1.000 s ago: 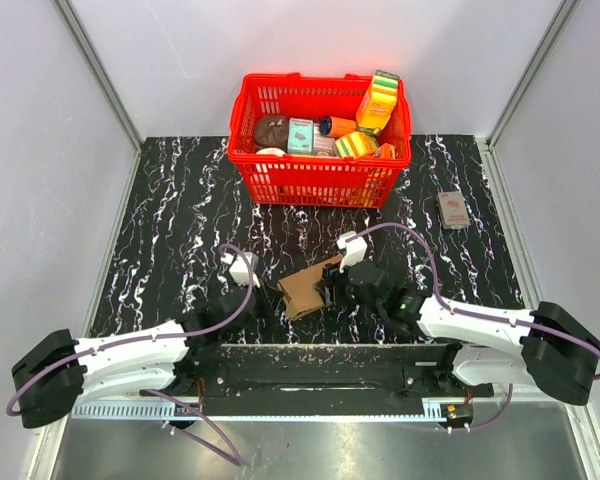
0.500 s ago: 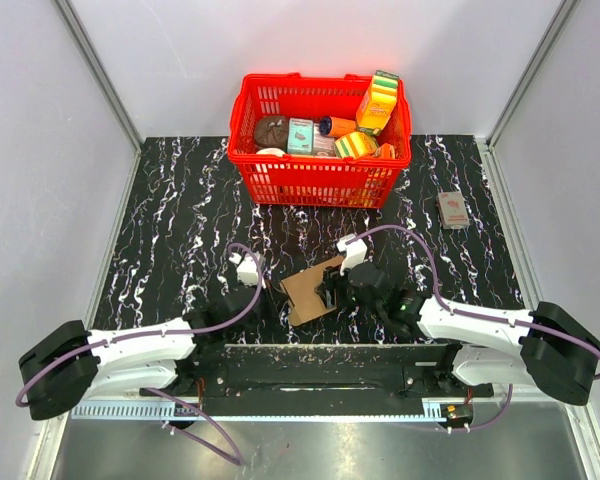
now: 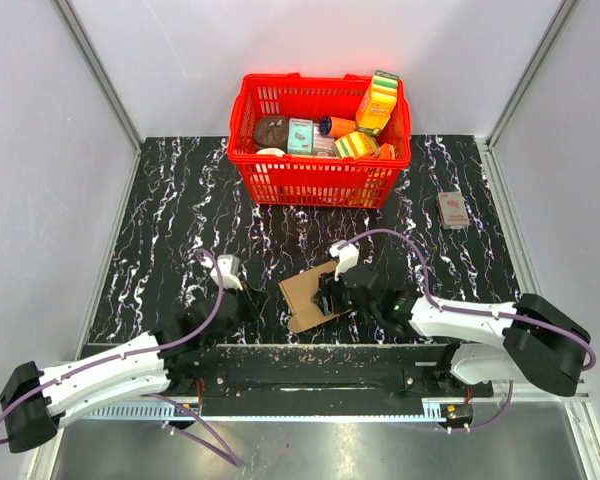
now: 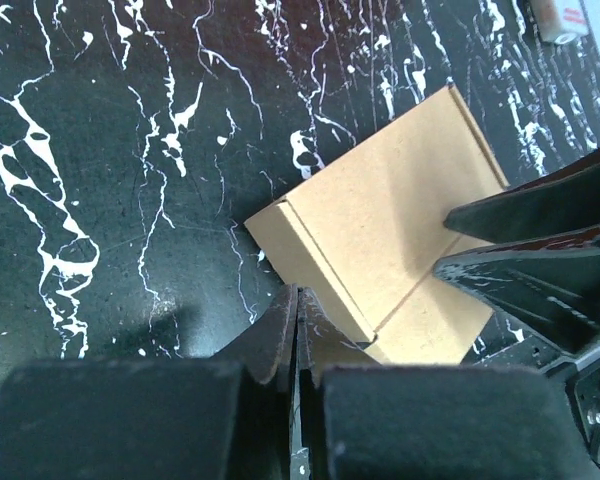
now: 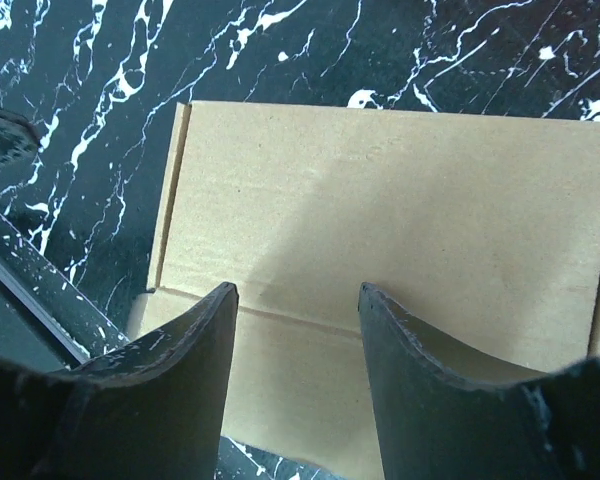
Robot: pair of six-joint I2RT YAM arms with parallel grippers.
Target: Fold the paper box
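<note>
The paper box (image 3: 308, 297) is a flat brown cardboard mailer lying on the black marbled table, near the front middle. It fills the right wrist view (image 5: 400, 200) and shows in the left wrist view (image 4: 380, 210). My right gripper (image 3: 330, 292) is open, its two fingers spread over the box's top panel by a crease (image 5: 298, 292); whether they touch it I cannot tell. The right fingers (image 4: 540, 240) also show in the left wrist view. My left gripper (image 3: 250, 302) is shut and empty, its tips (image 4: 298, 292) just short of the box's near left corner.
A red basket (image 3: 320, 182) full of colourful packages stands at the back middle. A small pale packet (image 3: 452, 210) lies at the right, and also shows in the left wrist view (image 4: 560, 12). A black rail (image 3: 320, 365) runs along the near edge between the arm bases.
My left arm has drawn back to the left, away from the box. My right gripper has shifted slightly left and nearer over the box. The box has barely moved.
</note>
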